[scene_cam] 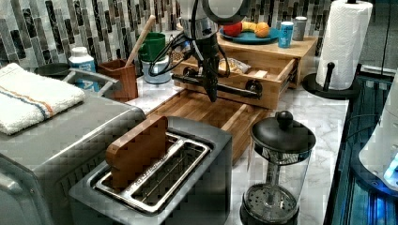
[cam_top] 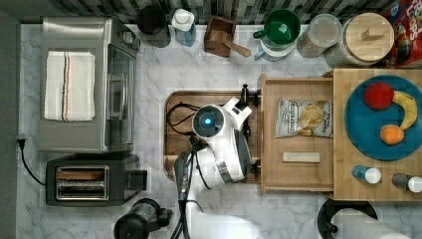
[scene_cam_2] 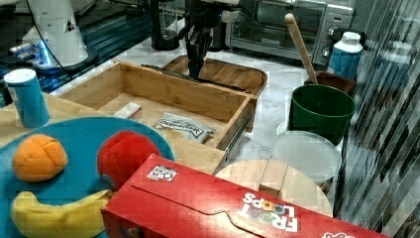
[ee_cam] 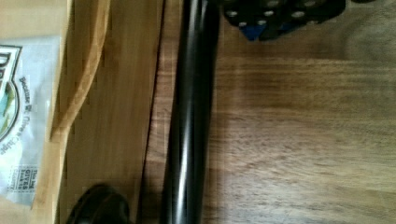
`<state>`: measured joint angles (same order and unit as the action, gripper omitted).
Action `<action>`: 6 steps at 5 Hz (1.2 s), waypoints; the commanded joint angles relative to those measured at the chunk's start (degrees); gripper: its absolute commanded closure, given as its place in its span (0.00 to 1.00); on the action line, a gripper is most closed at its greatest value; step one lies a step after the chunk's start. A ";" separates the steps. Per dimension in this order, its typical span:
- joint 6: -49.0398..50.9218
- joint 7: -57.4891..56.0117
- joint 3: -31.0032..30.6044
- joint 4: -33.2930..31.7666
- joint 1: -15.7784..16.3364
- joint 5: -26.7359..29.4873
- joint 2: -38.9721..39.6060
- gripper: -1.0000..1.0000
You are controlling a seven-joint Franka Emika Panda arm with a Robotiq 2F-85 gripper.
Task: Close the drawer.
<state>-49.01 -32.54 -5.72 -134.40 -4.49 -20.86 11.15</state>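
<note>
The drawer (cam_top: 297, 133) stands pulled out, the gripper (scene_cam: 212, 91) down at its handle (scene_cam: 220, 86) — fingers closed — so a straight push inward seems next.

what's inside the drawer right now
The open drawer holds a chip bag and a small pale block, lying apart. Its back end sits under the bamboo top, so anything there is hidden.

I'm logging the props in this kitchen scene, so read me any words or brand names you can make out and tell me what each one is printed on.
"FROOT LOOPS": on the red cereal box.
Chip bag in the drawer: print too blurred to read.
Blue bottle: label too small to read.
</note>
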 commanded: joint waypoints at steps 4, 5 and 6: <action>-3.64 -22.06 7.49 4.20 -14.45 2.83 -0.63 1.00; -4.75 -25.69 8.95 4.83 -16.76 3.63 -0.05 1.00; -6.16 -30.66 10.32 6.15 -19.26 4.18 0.50 1.00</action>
<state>-54.95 -55.65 -0.83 -133.50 -18.34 -15.96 11.34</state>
